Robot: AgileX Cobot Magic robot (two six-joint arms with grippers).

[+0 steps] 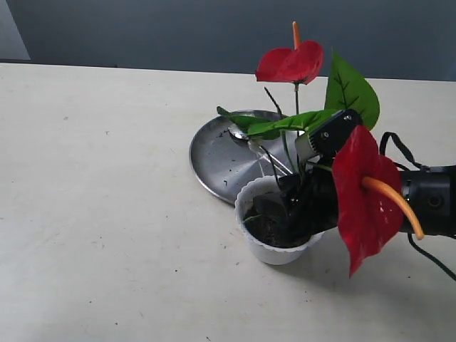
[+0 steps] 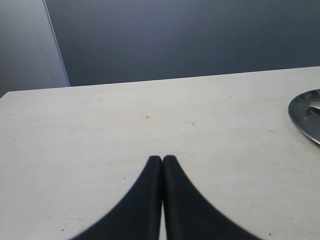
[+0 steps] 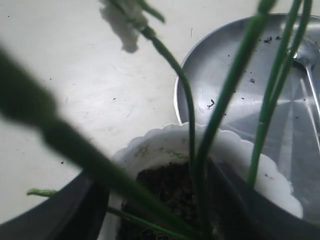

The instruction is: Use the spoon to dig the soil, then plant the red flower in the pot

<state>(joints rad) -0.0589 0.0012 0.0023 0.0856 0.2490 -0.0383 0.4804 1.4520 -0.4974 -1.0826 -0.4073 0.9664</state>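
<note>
The white scalloped pot (image 1: 265,249) stands in front of the steel plate, with dark soil (image 1: 269,229) inside. The red flower (image 1: 291,64) rises out of the pot, a second bloom (image 1: 365,196) hanging in front of my right arm. Its green stems (image 3: 192,130) go down into the soil (image 3: 165,187) of the pot (image 3: 165,140). My right gripper (image 1: 288,206) (image 3: 155,175) reaches into the pot, open, its fingers (image 3: 80,210) wide apart on either side of the stems. The spoon (image 1: 242,135) (image 3: 310,65) lies on the plate. My left gripper (image 2: 162,158) is shut, empty, over bare table.
The round steel plate (image 1: 217,160) (image 3: 225,75) sits just behind the pot, with soil crumbs on it; its edge (image 2: 306,116) shows in the left wrist view. Green leaves (image 1: 349,89) spread above my right gripper. Pale table (image 1: 107,178) extends to the left.
</note>
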